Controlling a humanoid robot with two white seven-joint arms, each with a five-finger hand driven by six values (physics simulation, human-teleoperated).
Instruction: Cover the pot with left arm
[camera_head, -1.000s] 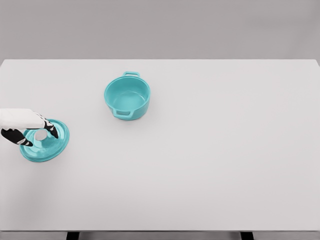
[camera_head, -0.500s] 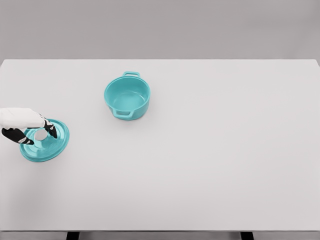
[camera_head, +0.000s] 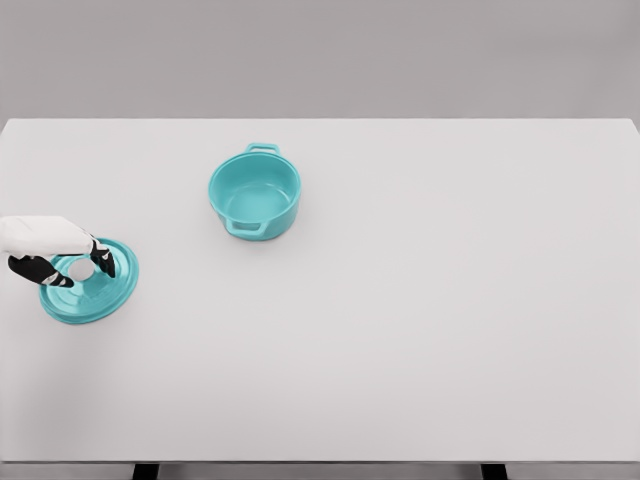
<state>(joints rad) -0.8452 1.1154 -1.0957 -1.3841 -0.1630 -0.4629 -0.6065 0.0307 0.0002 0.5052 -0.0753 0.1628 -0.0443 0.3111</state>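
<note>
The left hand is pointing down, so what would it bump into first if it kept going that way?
Probably the lid's pale knob: the left hand sits right over the teal lid, its dark fingers on either side of the knob. Whether they already touch it is unclear.

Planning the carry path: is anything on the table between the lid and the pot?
Nothing: in the head view, only bare table separates lid and pot.

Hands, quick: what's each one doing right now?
Left hand: fingers curled around the grey round knob of the teal round lid; firm grip cannot be told.
Right hand: not in view.
</note>
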